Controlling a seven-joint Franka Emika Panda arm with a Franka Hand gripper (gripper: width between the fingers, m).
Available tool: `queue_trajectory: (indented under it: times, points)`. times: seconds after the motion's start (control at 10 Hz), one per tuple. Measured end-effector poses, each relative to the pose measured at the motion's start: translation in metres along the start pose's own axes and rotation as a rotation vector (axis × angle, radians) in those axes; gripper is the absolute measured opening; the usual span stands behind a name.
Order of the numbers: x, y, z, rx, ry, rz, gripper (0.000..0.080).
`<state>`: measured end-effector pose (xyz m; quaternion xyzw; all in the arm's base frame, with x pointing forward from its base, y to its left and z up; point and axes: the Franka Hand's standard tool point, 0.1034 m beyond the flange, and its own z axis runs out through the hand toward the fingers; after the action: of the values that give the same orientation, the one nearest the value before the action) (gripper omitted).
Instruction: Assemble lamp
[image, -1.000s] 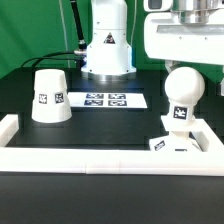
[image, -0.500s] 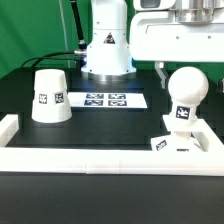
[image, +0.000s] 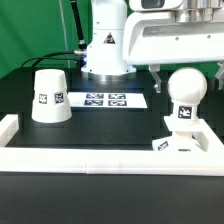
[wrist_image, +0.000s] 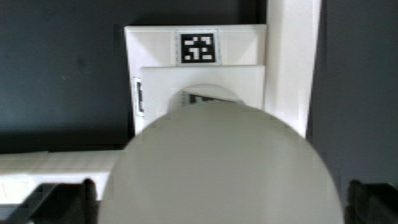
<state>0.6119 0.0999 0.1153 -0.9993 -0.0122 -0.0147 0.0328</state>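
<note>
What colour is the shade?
The shade is white with a black-and-white square tag; clearest in the exterior view.

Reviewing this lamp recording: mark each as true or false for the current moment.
1. The shade stands mouth down on the table, apart from the other parts. True.
2. The gripper is shut on the bulb. False: it is open, with a finger on either side of the bulb and a gap showing at each.
3. The bulb stands upright on the base. True.
4. The shade covers the bulb. False: the bulb is bare, and the shade is off at the exterior view's left.
</note>
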Motion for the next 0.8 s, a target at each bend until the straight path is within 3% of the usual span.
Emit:
queue_trajectory:
  times: [0.3, 0.4, 0.8]
  points:
    - [-0.0004, -0.0005, 0.0011, -0.003, 0.005, -0.166, 0.0699]
    - [-0.0002, -0.0006, 0.0009, -0.003, 0.005, -0.164, 0.0575]
    - [-0.0003, -0.0008, 0.0011, -0.001, 0.005, -0.129, 0.0577]
